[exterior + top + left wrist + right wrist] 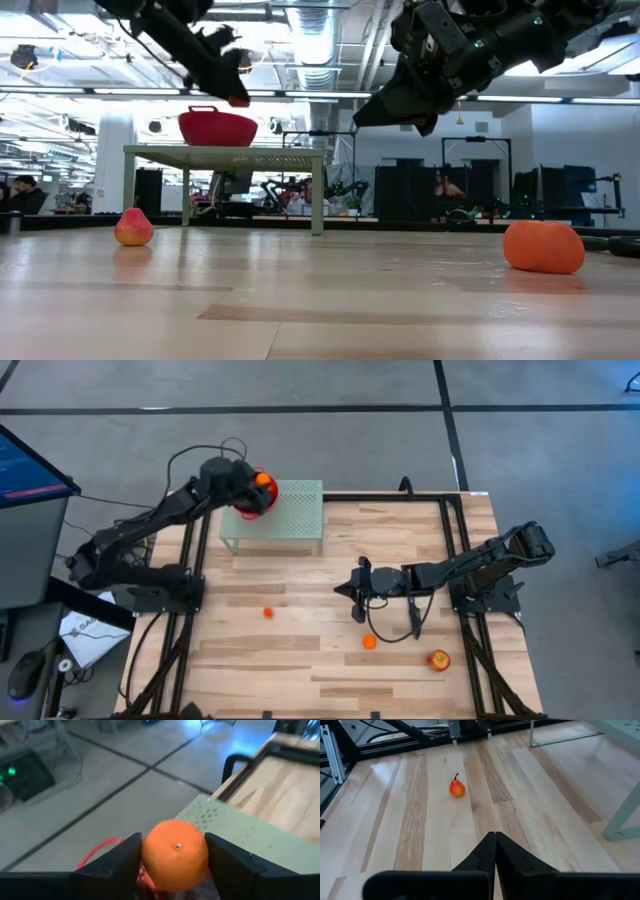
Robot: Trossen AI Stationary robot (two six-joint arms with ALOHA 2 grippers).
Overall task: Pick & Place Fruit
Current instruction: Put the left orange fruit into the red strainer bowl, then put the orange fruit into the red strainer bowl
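My left gripper (262, 484) is shut on a bright orange fruit (175, 851) above a red bowl (217, 127), which stands on a pale green perforated stand (290, 510) at the table's far side. My right gripper (340, 589) hangs shut over the middle of the table and holds nothing (495, 839). Three fruits rest on the wood. A small red-yellow pear-like one (457, 787) lies left of my right gripper. An orange one (369, 642) and a red-yellow apple-like one (438, 659) lie nearer the near edge. No purple fruit shows. My left gripper pinches the orange fruit between its two fingers (125, 857), one on each opposite side (150, 855) of the ball. The arm comes slanting down from the table's left. The fruit is lifted clear, over the red bowl's rim (97, 852).
The green stand's thin legs (317, 195) stand on the far part of the table. Black frame rails (455, 530) run along the table's left and right edges. Bare wood lies between the scattered fruits. A monitor (25, 465) and a mouse sit off the table to the left.
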